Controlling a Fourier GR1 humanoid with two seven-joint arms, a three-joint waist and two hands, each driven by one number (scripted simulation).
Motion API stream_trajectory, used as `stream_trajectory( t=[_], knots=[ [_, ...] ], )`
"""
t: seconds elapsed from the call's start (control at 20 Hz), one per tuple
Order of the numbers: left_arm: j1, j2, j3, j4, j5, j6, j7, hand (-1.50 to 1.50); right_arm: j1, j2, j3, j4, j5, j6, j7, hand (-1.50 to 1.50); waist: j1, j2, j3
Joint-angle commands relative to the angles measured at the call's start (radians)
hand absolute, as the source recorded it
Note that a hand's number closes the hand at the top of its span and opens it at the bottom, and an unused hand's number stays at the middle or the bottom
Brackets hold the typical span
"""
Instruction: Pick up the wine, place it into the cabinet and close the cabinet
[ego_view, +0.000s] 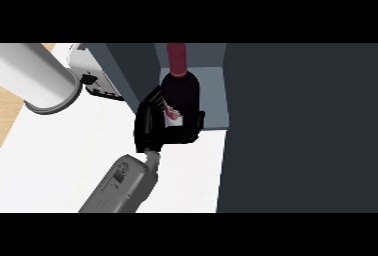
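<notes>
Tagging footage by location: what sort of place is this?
Probably a kitchen: a white counter, a dark cabinet with an open compartment, and a wine bottle held at its opening by a black hand.

A smooth white counter top (66, 155) fills the lower left of the head view, evenly lit with no hard shadows. Along the counter's far left edge runs a narrow strip of pale wood-toned surface (9, 117), possibly flooring, though too little shows to be sure. At the counter's upper left corner stands a large glossy white cylinder (37, 77) with a grey rim at its base. Just right of that cylinder sits a white rounded appliance (92, 70) with small black markings. To the counter's right rises a broad dark slate-grey panel (303, 130), flat and unmarked.
</notes>
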Motion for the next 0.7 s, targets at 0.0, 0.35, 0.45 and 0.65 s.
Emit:
stream_trajectory(
  t=[0.0, 0.35, 0.45, 0.65],
  knots=[
    [-0.078, 0.000, -0.058, 0.151, 0.081, 0.066, -0.099, 1.50, 0.047, -0.009, -0.044, -0.130, -0.110, 0.022, 0.023, -1.50, -0.004, 0.003, 0.000],
    [-0.057, 0.000, -0.066, 0.286, 0.200, 0.005, -0.238, 1.50, 0.060, -0.009, -0.048, -0.212, -0.144, 0.027, 0.081, -1.50, -0.015, 0.003, 0.000],
    [-0.084, 0.000, -0.147, 0.305, 0.304, 0.044, -0.283, 1.50, 0.016, 0.013, -0.067, -0.107, -0.116, 0.031, 0.018, -1.50, -0.007, 0.004, 0.000],
    [-0.111, 0.000, -0.072, 0.405, 0.348, -0.022, -0.358, 1.50, 0.052, -0.016, -0.043, -0.229, -0.133, 0.042, 0.111, -1.50, -0.023, 0.005, -0.001]
  ],
)
